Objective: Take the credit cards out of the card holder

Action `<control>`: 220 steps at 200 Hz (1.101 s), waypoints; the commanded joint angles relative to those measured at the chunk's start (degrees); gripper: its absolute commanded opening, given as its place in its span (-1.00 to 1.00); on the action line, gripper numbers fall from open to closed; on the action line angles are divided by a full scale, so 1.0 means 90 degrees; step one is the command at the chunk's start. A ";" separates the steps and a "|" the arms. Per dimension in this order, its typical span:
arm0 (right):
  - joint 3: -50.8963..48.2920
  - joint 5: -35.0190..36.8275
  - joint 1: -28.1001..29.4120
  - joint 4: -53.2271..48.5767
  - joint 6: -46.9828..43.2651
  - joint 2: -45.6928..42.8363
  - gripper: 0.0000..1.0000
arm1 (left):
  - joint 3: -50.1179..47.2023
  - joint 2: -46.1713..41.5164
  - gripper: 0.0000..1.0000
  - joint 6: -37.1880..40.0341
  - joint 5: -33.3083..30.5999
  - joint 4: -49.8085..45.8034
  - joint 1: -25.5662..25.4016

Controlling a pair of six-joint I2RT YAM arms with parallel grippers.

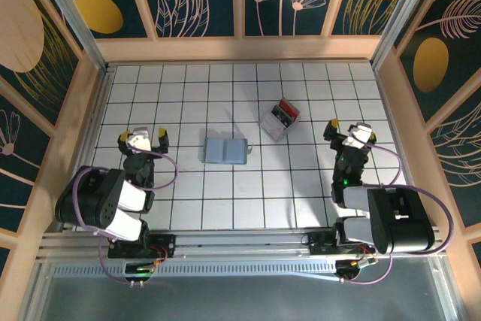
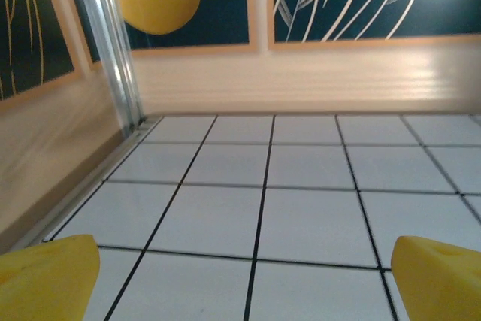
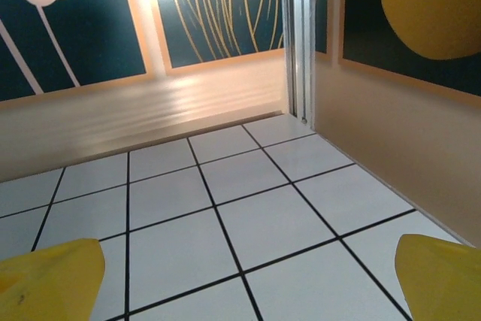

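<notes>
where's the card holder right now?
Top view: the card holder lies flat around the middle of the table, just down-left of the clear plastic box and not touching it.

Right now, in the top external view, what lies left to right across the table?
From the left: left gripper, jaws open → card holder → clear plastic box with red and black contents → right gripper, jaws open.

jaws spread wide over white tiles (image 2: 301,223)
</notes>
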 commanded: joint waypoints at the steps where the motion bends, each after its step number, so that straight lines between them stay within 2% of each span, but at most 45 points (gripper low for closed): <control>1: -0.0073 -0.0109 -0.0070 0.0627 0.0000 0.0030 0.99 | 0.0562 -0.0021 0.98 -0.0513 -0.0865 -0.0544 0.0086; 5: -0.0081 -0.0133 -0.0076 0.0620 0.0010 0.0030 0.99 | 0.0719 0.0074 0.98 -0.0575 -0.0991 -0.0660 0.0099; 18: -0.0136 -0.0308 -0.0133 0.0711 0.0021 0.0092 0.98 | 0.0794 -0.0040 0.98 -0.0721 -0.0738 -0.1001 0.0257; 28: -0.0208 -0.0487 -0.0195 0.0886 0.0032 0.0237 0.99 | 0.0831 0.0031 0.98 -0.0711 -0.0762 -0.0922 0.0260; 62: -0.0235 -0.1125 -0.0210 0.1794 -0.0178 0.1211 0.99 | 0.0816 0.0007 0.98 -0.0725 -0.0741 -0.0964 0.0271; 89: -0.0166 -0.1146 -0.0198 0.2579 -0.0267 0.2080 0.99 | 0.0799 -0.0023 0.98 -0.0711 -0.0731 -0.0958 0.0271; 104: -0.0021 -0.1467 -0.0264 0.1870 -0.0203 0.1844 0.99 | 0.0806 -0.0016 0.98 -0.0712 -0.0733 -0.0946 0.0273; 118: 0.0409 -0.1444 -0.0305 0.1180 -0.0156 0.1876 0.99 | 0.0802 -0.0016 0.98 -0.0711 -0.0736 -0.0946 0.0271; 130: 0.0660 -0.2314 -0.0715 0.0528 0.0086 0.1811 0.99 | 0.0798 -0.0010 0.98 -0.0711 -0.0729 -0.0954 0.0271; 148: 0.0654 -0.2700 -0.0853 0.0549 0.0111 0.1809 0.99 | 0.0805 -0.0016 0.98 -0.0711 -0.0737 -0.0954 0.0269; 220: 0.0652 -0.2655 -0.0839 0.0542 0.0099 0.1814 0.99 | 0.0801 -0.0015 0.98 -0.0712 -0.0733 -0.0954 0.0271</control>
